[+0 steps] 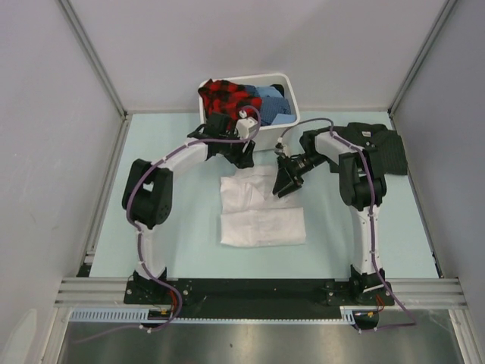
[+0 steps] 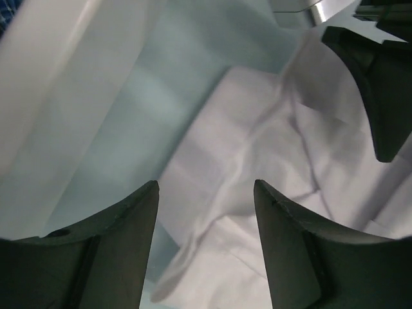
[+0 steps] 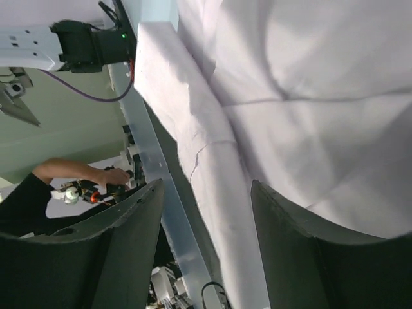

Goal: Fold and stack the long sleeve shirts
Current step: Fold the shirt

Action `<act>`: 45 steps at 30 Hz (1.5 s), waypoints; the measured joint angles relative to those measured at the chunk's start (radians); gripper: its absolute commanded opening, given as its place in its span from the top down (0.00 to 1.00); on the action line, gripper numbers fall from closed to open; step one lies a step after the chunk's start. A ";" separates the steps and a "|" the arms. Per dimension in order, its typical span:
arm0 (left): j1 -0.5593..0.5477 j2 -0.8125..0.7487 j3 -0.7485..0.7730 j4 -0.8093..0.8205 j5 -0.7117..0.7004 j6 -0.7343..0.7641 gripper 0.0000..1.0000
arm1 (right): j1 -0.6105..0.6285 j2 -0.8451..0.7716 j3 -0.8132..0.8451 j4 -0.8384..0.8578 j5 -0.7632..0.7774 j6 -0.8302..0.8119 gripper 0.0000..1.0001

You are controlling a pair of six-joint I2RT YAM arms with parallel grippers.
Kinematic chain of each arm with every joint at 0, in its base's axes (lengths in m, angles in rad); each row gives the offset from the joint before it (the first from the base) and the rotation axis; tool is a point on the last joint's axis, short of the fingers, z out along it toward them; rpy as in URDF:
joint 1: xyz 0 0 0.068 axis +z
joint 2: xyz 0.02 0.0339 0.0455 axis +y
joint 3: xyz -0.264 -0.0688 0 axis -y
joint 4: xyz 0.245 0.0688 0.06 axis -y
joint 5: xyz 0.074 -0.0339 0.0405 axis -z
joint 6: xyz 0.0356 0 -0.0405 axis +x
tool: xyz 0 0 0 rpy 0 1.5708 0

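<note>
A white long sleeve shirt (image 1: 261, 212) lies folded into a rough rectangle in the middle of the table, its far part still rumpled. A dark striped long sleeve shirt (image 1: 385, 152) lies folded at the back right, partly under my right arm. My left gripper (image 1: 242, 156) hangs over the white shirt's far left corner; in its wrist view the gripper (image 2: 206, 193) is open above the creased white cloth (image 2: 257, 148). My right gripper (image 1: 286, 182) is over the shirt's far right edge. Its wrist view shows the gripper (image 3: 206, 190) open over a folded edge (image 3: 212, 161), holding nothing.
A white tub (image 1: 290, 82) stands at the back centre, holding a red-and-black plaid garment (image 1: 227, 95) and blue cloth (image 1: 271, 100). Its wall (image 2: 58, 96) is close behind the left gripper. Grey walls enclose the table on three sides.
</note>
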 measured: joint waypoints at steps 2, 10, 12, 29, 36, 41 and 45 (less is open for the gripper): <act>0.016 0.051 0.053 -0.002 -0.008 -0.001 0.34 | -0.019 0.060 0.053 -0.031 -0.025 -0.041 0.37; 0.027 0.172 0.238 -0.023 -0.008 0.000 0.33 | -0.080 0.085 0.059 -0.082 -0.085 -0.114 0.34; 0.023 0.179 0.263 -0.037 -0.003 0.000 0.31 | -0.088 0.085 0.059 -0.103 -0.087 -0.135 0.34; 0.090 -0.407 -0.211 -0.352 0.298 0.200 0.25 | -0.201 -0.403 -0.209 -0.075 0.060 -0.235 0.27; 0.095 -0.448 -0.466 -0.380 0.271 0.216 0.25 | -0.166 -0.440 -0.435 0.146 0.163 -0.184 0.23; 0.096 -0.414 -0.507 -0.361 0.211 0.219 0.25 | -0.123 -0.441 -0.499 0.286 0.218 -0.139 0.24; 0.098 -0.388 -0.507 -0.337 0.193 0.221 0.27 | -0.107 -0.441 -0.507 0.356 0.247 -0.122 0.34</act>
